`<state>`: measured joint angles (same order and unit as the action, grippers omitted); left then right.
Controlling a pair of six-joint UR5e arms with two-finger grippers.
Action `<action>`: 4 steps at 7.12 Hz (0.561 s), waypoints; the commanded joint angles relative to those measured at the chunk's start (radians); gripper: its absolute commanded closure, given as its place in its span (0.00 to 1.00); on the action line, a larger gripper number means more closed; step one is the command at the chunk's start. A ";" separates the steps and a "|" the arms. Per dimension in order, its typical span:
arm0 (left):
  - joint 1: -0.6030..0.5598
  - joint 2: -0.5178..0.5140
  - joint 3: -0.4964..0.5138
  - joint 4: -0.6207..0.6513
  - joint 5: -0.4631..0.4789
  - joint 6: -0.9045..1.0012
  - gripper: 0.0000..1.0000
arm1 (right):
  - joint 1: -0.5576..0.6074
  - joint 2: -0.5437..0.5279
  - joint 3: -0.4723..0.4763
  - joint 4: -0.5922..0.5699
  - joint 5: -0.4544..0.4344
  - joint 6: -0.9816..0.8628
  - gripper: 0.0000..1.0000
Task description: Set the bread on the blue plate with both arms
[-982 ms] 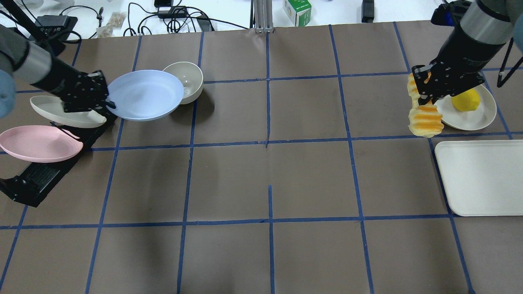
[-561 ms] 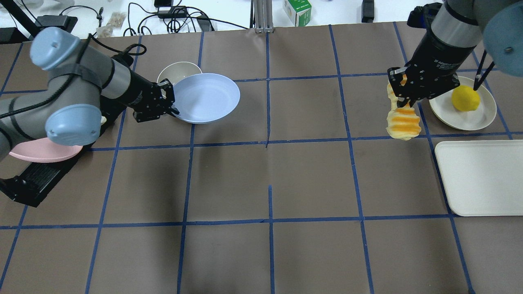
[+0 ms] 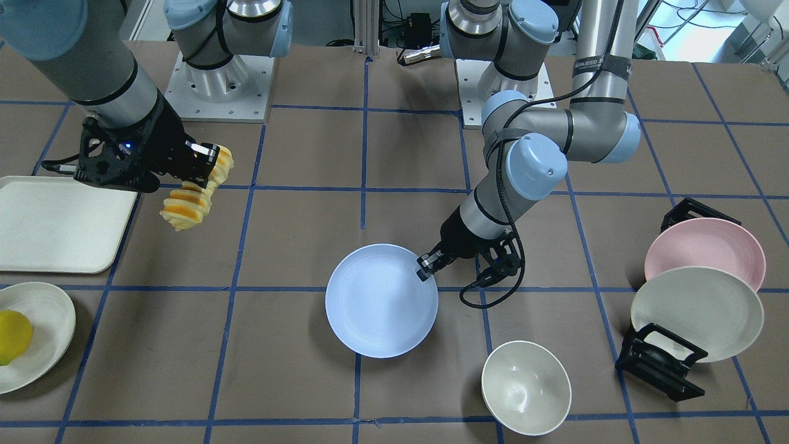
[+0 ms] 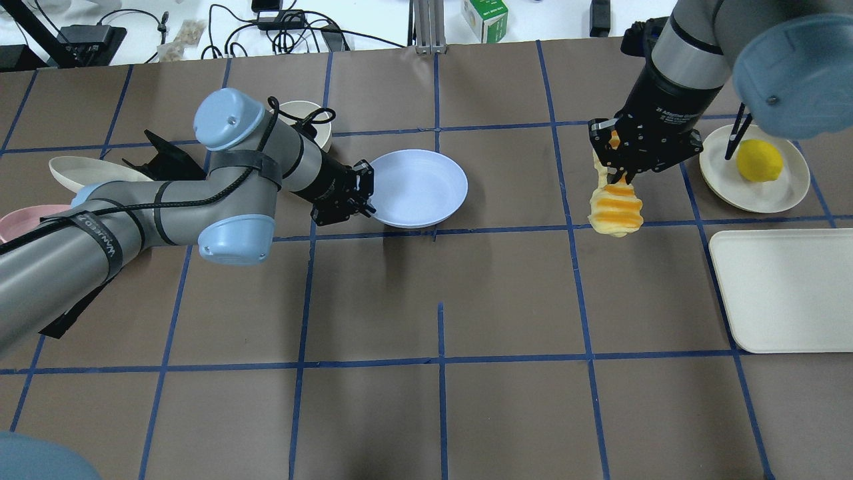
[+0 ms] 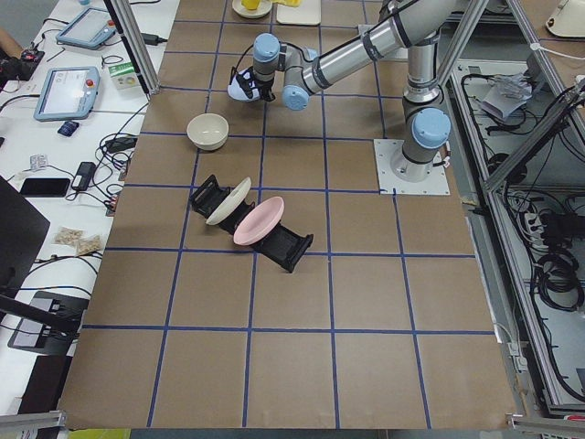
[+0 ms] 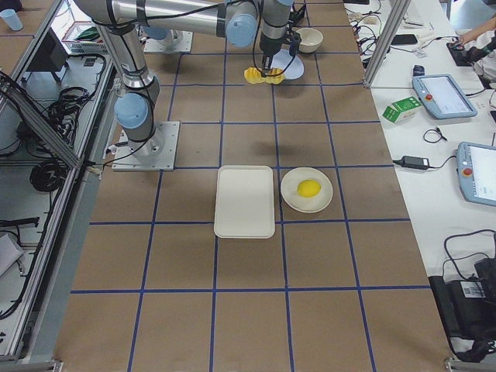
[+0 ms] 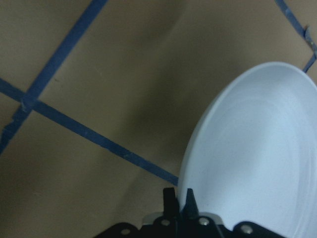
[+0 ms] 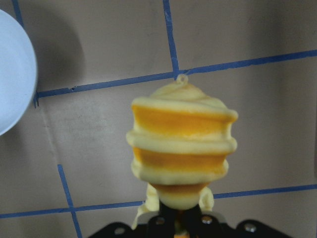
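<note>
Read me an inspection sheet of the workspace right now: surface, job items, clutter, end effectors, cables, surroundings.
Surface: brown table cover with a blue tape grid.
Job's things: bread hangs in the air, apart from the blue plate.
Clutter: yellow fruit on a cream plate; cream tray; cream bowl; pink plate and second cream plate in a black rack.
End effectors: left end effector shut on the blue plate's rim; right end effector shut on the bread's middle.
Cables: black wrist cable loops beside the left end effector; cable tangle beyond the far edge.
Surroundings: green box; tablet on the side bench.
</note>
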<state>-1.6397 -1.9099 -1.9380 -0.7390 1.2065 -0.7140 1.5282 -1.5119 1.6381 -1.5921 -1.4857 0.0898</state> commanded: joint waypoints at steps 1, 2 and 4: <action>-0.057 -0.050 -0.002 0.012 0.002 -0.025 1.00 | 0.021 0.070 -0.004 -0.099 0.001 0.013 1.00; -0.060 -0.064 -0.001 0.012 0.002 -0.025 1.00 | 0.041 0.096 0.002 -0.150 -0.001 0.016 1.00; -0.061 -0.072 0.005 0.015 0.002 -0.059 0.00 | 0.094 0.175 -0.001 -0.248 -0.001 0.018 1.00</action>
<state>-1.6990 -1.9773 -1.9375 -0.7265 1.2093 -0.7490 1.5863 -1.3875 1.6373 -1.7757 -1.4862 0.1056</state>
